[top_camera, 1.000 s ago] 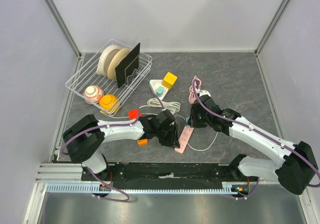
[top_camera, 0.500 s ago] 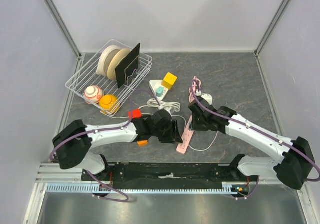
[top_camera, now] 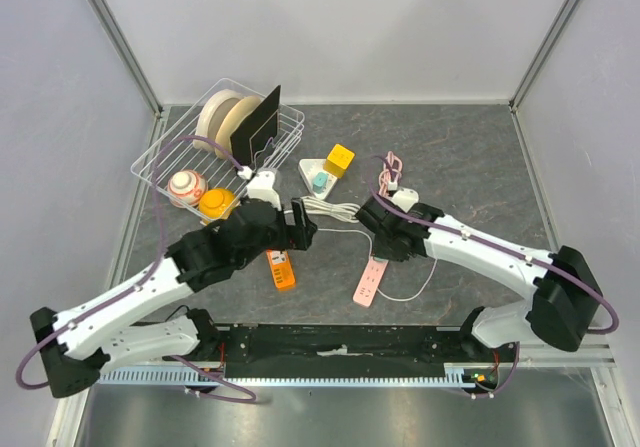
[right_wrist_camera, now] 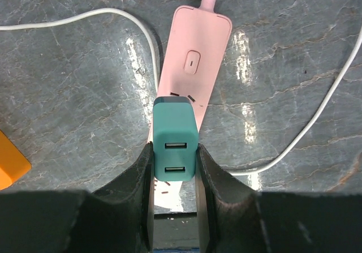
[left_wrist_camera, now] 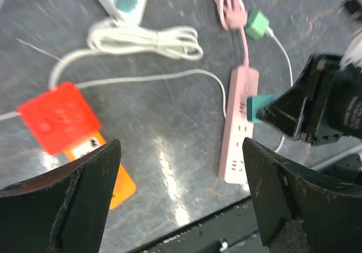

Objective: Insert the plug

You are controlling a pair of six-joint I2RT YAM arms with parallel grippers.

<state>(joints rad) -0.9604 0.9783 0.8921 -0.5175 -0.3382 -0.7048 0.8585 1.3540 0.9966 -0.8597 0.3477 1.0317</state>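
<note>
A teal plug (right_wrist_camera: pixel 175 138) with two USB ports is pinched between the fingers of my right gripper (right_wrist_camera: pixel 174 151), which is shut on it. The plug stands over the pink power strip (right_wrist_camera: pixel 195 66), just below the strip's switch. In the left wrist view the plug (left_wrist_camera: pixel 260 107) touches the strip's (left_wrist_camera: pixel 240 128) face; its prongs are hidden. In the top view my right gripper (top_camera: pixel 385 239) covers the plug above the strip (top_camera: pixel 370 282). My left gripper (top_camera: pixel 300 225) hangs open and holds nothing, to the left of the strip, its fingers (left_wrist_camera: pixel 85 196) wide apart.
An orange power strip (top_camera: pixel 282 270) and a red block (left_wrist_camera: pixel 56 117) lie below the left gripper. A coiled white cable (top_camera: pixel 335 212), a white triangular adapter (top_camera: pixel 318 175) and a yellow cube (top_camera: pixel 340 157) sit behind. A wire dish rack (top_camera: pixel 165 147) stands at the back left.
My left gripper has opened wide and drawn back to the left, away from the power strip. My right gripper, still holding the plug, has barely moved over the strip.
</note>
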